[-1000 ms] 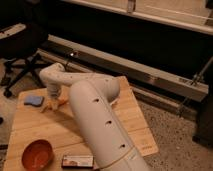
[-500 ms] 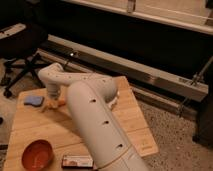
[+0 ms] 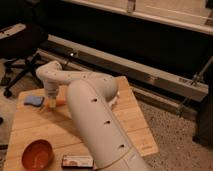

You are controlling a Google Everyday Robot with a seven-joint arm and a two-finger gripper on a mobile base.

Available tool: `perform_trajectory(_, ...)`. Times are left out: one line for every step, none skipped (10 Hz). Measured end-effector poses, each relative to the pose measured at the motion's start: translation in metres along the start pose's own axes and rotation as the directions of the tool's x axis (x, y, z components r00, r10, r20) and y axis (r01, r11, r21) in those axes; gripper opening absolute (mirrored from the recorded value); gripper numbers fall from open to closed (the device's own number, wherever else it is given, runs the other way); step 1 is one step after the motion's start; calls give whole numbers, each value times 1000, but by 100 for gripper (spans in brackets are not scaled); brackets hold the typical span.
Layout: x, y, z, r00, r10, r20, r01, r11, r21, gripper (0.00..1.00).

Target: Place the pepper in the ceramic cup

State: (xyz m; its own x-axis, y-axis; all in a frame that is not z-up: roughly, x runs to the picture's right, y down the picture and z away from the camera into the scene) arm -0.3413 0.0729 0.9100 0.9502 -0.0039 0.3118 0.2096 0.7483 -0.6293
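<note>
**Gripper** [image 3: 50, 104]: the lower end of the white wrist, pointing straight down and set low over the far corner of the table. We cannot tell whether it is wide, narrow or closed on anything. We judge that it is low here because picking up the task's thing is the step in hand.

**Slim, tapered orange pepper** [image 3: 60, 102]: right at the gripper, showing on the side toward the arm's elbow. We cannot tell whether the two are touching.

**Small flat blue pad, cloth- or sponge-like** [image 3: 34, 101]: just beside the gripper, on the side away from the elbow. It has no part in the task.

**Pale slatted wooden table** [image 3: 136, 125]: directly under the gripper, and bears the pad, the bowl and the packet.

**Thick white robot arm** [image 3: 102, 127]: runs back from the gripper across the middle of the table and hides much of the board.

**Round orange-red bowl** [image 3: 37, 154]: well apart from the gripper, at the near edge. It is not the target.

**Flat dark rectangular packet with a pale label** [image 3: 77, 161]: near the bowl and well apart from the gripper.

**Small white ceramic cup**: not seen. We judge that it may stand behind the arm, so the carry cannot yet be planned from this view.

**Black office chair** [image 3: 20, 42]: on the floor beyond the gripper, off the table.
</note>
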Motion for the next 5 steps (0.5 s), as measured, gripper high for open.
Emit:
perform_trajectory(0,1,-7,1000,5,15,-5,1000,2,14)
perform_trajectory(1,4,-15,999,11,35,-11,1000,2,14)
perform_trajectory(0,7,-22,998,15,55,-15,1000,0,14)
perform_trajectory(-1,15,-42,994,24,103,-24,1000,-4,14)
perform_trajectory(-1,20,-53,991,29,127,-29,1000,-7,14)
